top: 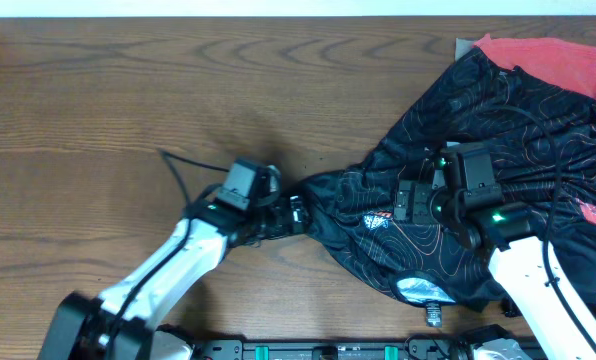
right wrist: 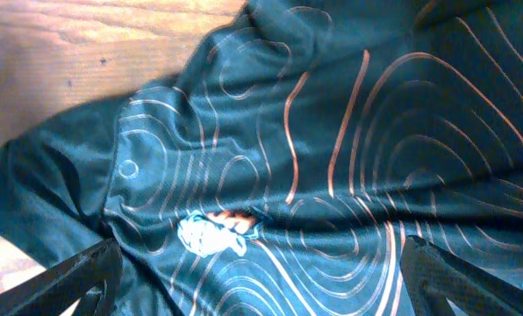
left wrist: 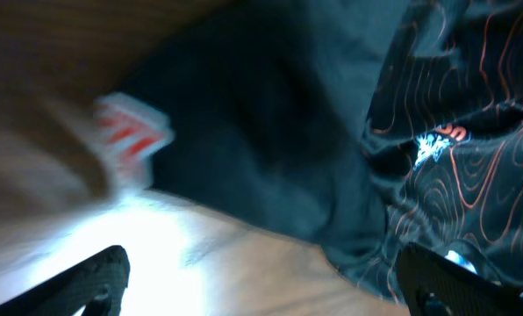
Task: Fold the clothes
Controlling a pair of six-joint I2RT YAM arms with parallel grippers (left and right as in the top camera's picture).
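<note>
The left gripper (left wrist: pixel 266 285) shows its fingertips (left wrist: pixel 99 276) wide apart at the bottom corners of a blurred left wrist view, with nothing clamped between them. It hangs over the lit table (left wrist: pixel 209 254), right at the left edge of the black jersey (left wrist: pixel 270 132). The right gripper (right wrist: pixel 261 281) is likewise spread wide and holds nothing, above the jersey's contour lines and a small logo (right wrist: pixel 213 233). Overhead, the jersey lies crumpled on the table's right half. A coral-red T-shirt (top: pixel 563 55) lies partly under it at the far right corner.

White shells with black joints form the left arm (top: pixel 163 268) and right arm (top: pixel 533 285). The left end effector (top: pixel 296 213) is black, the right wrist green-lit.
</note>
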